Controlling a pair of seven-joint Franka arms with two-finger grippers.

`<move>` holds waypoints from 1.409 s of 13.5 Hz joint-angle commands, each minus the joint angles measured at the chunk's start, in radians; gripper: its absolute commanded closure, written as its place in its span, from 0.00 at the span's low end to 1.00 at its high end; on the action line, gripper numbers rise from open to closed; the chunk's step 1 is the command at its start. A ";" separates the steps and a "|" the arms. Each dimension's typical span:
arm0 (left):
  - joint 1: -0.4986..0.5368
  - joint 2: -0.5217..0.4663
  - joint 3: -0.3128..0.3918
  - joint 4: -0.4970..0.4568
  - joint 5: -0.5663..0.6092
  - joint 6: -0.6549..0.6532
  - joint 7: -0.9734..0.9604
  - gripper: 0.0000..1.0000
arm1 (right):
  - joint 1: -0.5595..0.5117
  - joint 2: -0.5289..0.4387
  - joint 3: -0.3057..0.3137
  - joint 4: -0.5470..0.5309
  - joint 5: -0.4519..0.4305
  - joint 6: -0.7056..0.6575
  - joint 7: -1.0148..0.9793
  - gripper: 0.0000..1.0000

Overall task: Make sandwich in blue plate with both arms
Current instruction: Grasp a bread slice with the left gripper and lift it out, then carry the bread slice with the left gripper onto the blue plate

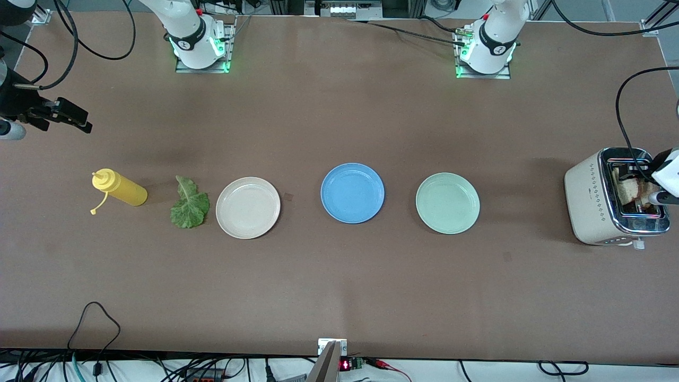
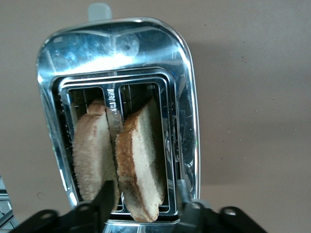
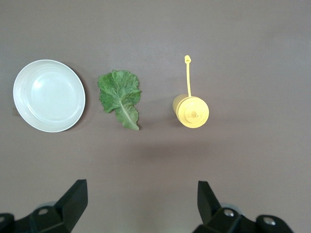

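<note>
The blue plate [image 1: 352,192] sits empty in the middle of the table. There is no assembled sandwich. Two bread slices stand in the toaster [image 1: 615,196] at the left arm's end. My left gripper [image 1: 656,181] hangs over the toaster. In the left wrist view it is open [image 2: 143,200], its fingers either side of one browned slice [image 2: 140,160] and not touching it. The other slice [image 2: 92,155] stands in the neighbouring slot. The lettuce leaf [image 1: 189,204] lies flat beside the cream plate. My right gripper [image 1: 71,115] is open and empty [image 3: 141,196] over bare table at the right arm's end.
A cream-white plate [image 1: 247,207] lies beside the blue plate toward the right arm's end, and a mint-green plate [image 1: 447,202] toward the left arm's end. A yellow squeeze bottle [image 1: 119,188] stands beside the lettuce. In the right wrist view the plate [image 3: 48,95], leaf [image 3: 120,97] and bottle [image 3: 191,110] show.
</note>
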 commanded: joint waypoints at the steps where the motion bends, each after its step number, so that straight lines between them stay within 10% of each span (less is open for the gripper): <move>1: 0.018 0.031 -0.007 0.004 0.002 0.024 0.000 0.77 | -0.007 -0.010 0.007 -0.009 -0.002 0.006 0.000 0.00; 3: 0.021 0.032 -0.007 0.006 0.004 0.025 -0.001 0.96 | -0.007 -0.011 0.007 -0.010 -0.002 0.006 0.000 0.00; 7: 0.010 -0.008 -0.043 0.053 0.007 0.000 0.002 0.99 | -0.007 -0.010 0.007 -0.010 -0.002 0.004 -0.002 0.00; 13: 0.007 -0.007 -0.340 0.282 -0.010 -0.342 -0.017 0.99 | -0.007 -0.010 0.007 -0.010 0.000 0.007 0.000 0.00; 19: -0.114 0.126 -0.512 0.289 -0.359 -0.325 -0.119 0.99 | -0.008 -0.010 0.007 -0.009 0.000 0.007 0.000 0.00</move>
